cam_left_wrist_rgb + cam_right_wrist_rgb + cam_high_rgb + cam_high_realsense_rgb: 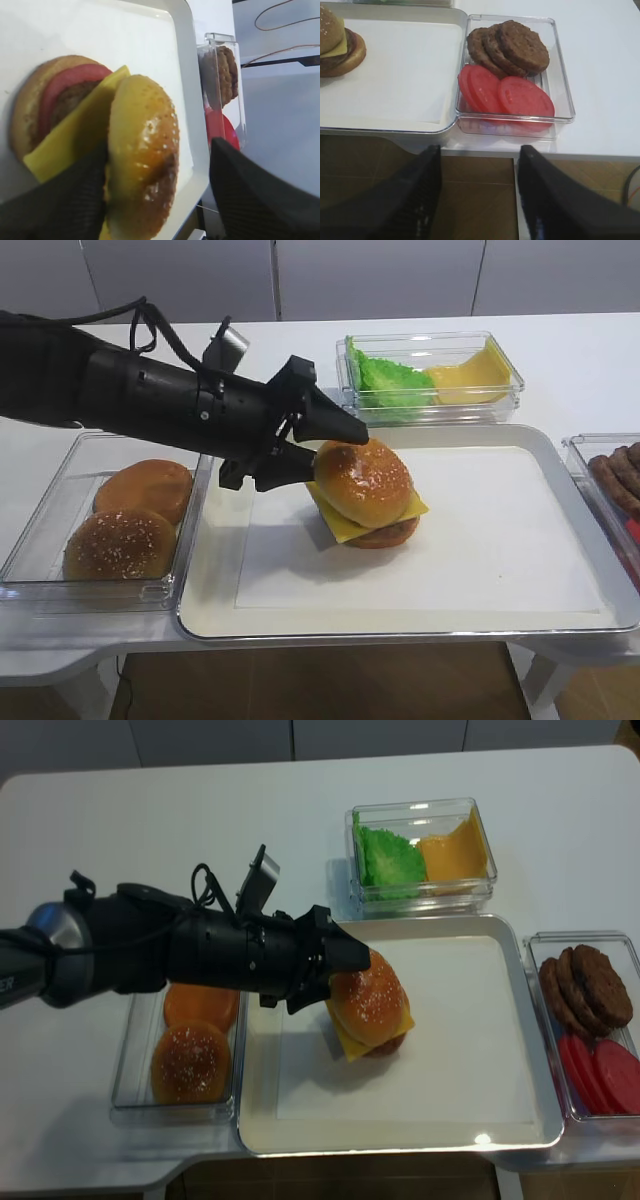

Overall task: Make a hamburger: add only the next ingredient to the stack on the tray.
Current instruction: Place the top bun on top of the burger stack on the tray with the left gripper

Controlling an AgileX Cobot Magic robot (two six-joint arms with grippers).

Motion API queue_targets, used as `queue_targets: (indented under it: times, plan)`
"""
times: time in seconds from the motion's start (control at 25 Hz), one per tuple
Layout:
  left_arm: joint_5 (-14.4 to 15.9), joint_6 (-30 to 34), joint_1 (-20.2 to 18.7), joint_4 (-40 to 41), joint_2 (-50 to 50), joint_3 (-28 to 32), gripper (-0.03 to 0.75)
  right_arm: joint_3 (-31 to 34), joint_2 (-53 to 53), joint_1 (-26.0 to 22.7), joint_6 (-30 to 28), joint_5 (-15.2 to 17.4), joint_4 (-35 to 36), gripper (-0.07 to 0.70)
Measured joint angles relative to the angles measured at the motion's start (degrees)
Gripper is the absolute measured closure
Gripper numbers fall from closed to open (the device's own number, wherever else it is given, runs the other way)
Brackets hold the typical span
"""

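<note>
The sesame-seeded bun top (362, 480) lies tilted on the stack (385, 533), over the yellow cheese slice, on the paper-lined silver tray (500, 530). My left gripper (335, 452) is open, its fingers straddling the bun's left side. In the left wrist view the bun top (142, 155) leans against one finger (75, 200), while the other finger (250, 195) stands apart from it. The stack (55, 110) shows bun base, tomato, patty and cheese. My right gripper (480, 150) is open and holds nothing, hanging past the table's front edge, near the tray's corner.
A clear tub at the left holds a seeded bun (120, 545) and a smooth bun (145, 488). Behind the tray a tub holds lettuce (395, 380) and cheese slices (470, 375). To the tray's right, a tub holds patties (520, 45) and tomato slices (520, 95).
</note>
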Motion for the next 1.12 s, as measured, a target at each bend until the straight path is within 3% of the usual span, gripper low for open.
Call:
queue_targets:
  times: [0.08, 0.36, 1.12]
  plan:
    - [-1.46, 0.1, -0.82, 0.14, 0.0, 0.0, 0.274, 0.0, 0.0, 0.0, 0.0, 0.0, 0.0, 0.263]
    - [-2.04, 0.68, -1.28, 0.2, 0.0, 0.0, 0.274, 0.0, 0.0, 0.0, 0.0, 0.0, 0.0, 0.295]
    - [-3.08, 5.45, -1.28, 0.62, 0.0, 0.0, 0.217, 0.0, 0.0, 0.0, -0.14, 0.0, 0.0, 0.486]
